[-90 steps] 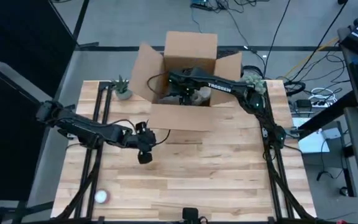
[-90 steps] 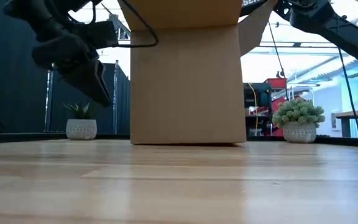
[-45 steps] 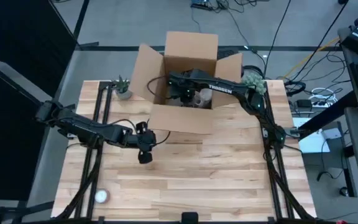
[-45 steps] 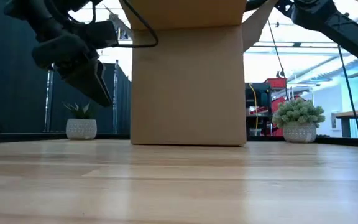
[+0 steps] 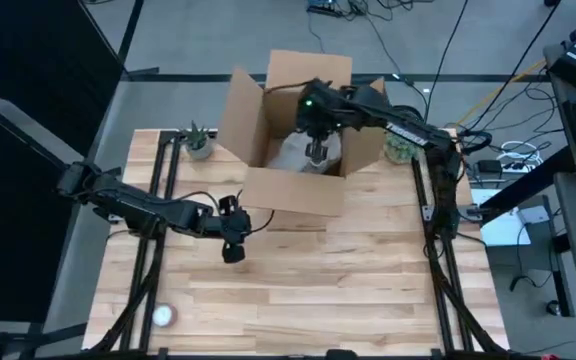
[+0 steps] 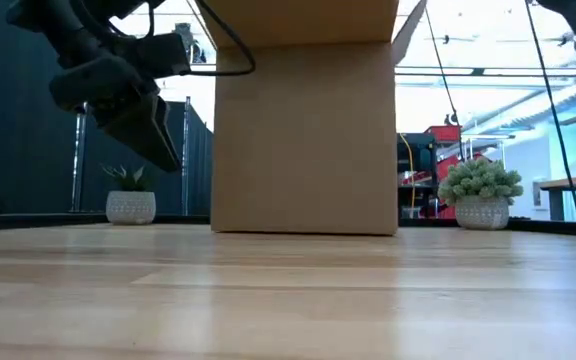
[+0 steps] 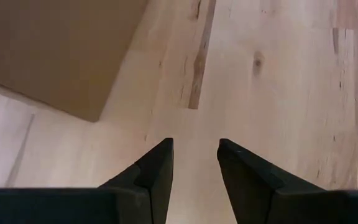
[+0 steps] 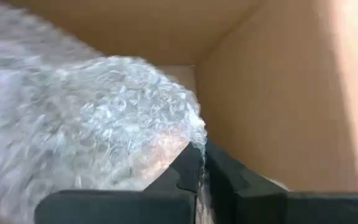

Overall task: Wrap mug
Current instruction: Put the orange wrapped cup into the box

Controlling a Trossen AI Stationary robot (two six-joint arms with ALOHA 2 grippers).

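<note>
Honestly, my worry is the thin hold: my right gripper [image 8: 199, 169] is pinched on only the edge of the crinkled, translucent bubble-wrap bundle [image 8: 86, 124], which sits inside the open brown cardboard box [image 5: 290, 190] at the far side of the pale wooden table [image 5: 368, 280]. If I lift, the film could slide out from between the clenched fingers, or stretch and unwind, loosening whatever is wrapped inside; I cannot see the mug itself. A drag against the box wall could also shift the box. The wrap looks soft, cloudy grey-white and loosely bunched, filling much of the box floor. My left gripper [image 7: 194, 163] hovers over bare table in front of the box, fingers parted and holding nothing.
</note>
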